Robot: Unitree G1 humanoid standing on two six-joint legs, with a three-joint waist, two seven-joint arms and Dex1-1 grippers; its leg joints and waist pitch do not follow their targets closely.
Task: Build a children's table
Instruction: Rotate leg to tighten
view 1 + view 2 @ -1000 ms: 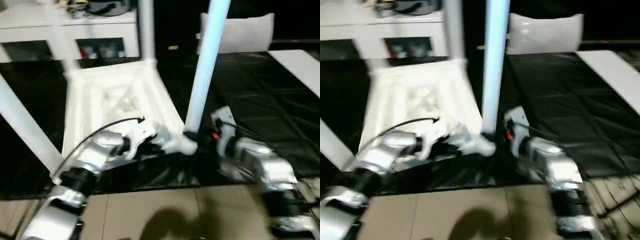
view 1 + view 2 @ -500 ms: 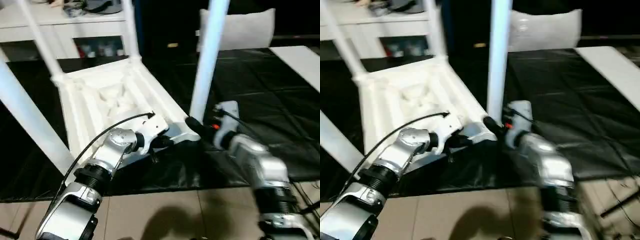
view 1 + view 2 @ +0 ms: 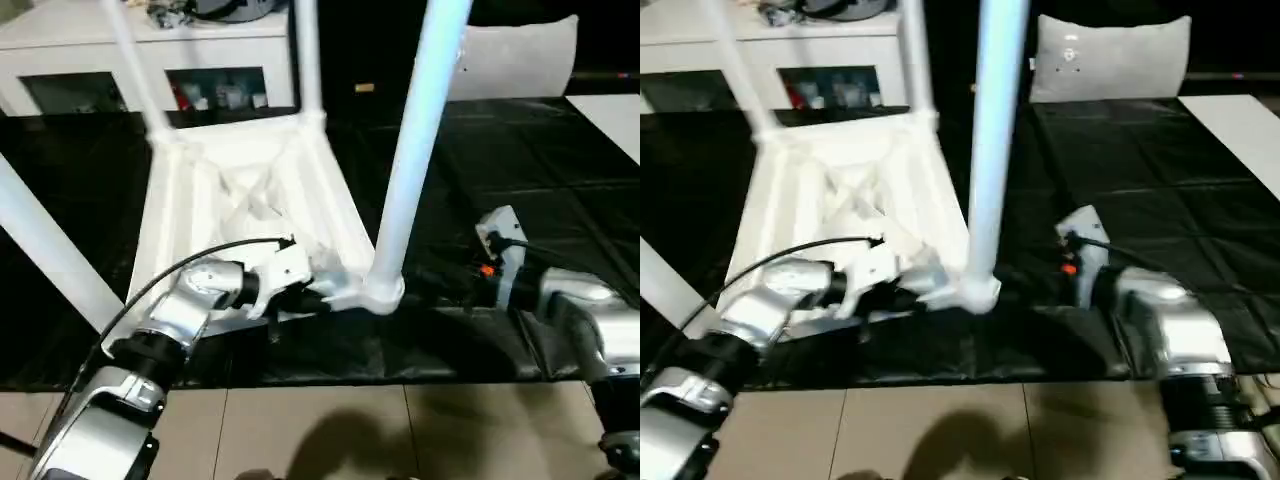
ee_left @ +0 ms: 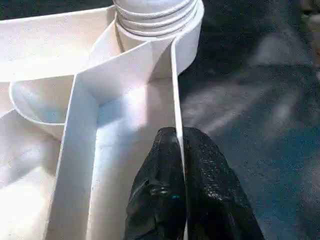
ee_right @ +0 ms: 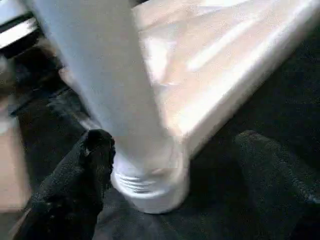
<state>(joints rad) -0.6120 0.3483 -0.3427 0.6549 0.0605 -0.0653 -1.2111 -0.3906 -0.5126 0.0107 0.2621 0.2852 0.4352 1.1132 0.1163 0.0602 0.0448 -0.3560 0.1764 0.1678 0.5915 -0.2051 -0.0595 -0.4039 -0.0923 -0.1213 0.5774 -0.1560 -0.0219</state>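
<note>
The children's table lies upside down on the black cover, its ribbed white underside [image 3: 240, 190] facing up. Legs stand in its sockets; the nearest leg [image 3: 415, 150] rises from the front corner socket [image 3: 380, 293]. My left gripper [image 4: 179, 145] is shut on the thin rim of the top, just short of that socket. To the right of the leg's base, my right gripper [image 3: 440, 285] stands open. Its fingers [image 5: 95, 150] are spread wide with the leg's foot between them, touching nothing.
A white shelf unit [image 3: 150, 50] stands at the back left and a pale cushion [image 3: 520, 60] at the back right. A white board [image 3: 610, 110] lies at the right edge. The black-covered work table [image 3: 520, 180] ends at the tan floor tiles [image 3: 320, 430].
My right gripper has opened wider and drawn back to the right from the leg's base. My left gripper keeps its hold on the rim. The camera has shifted.
</note>
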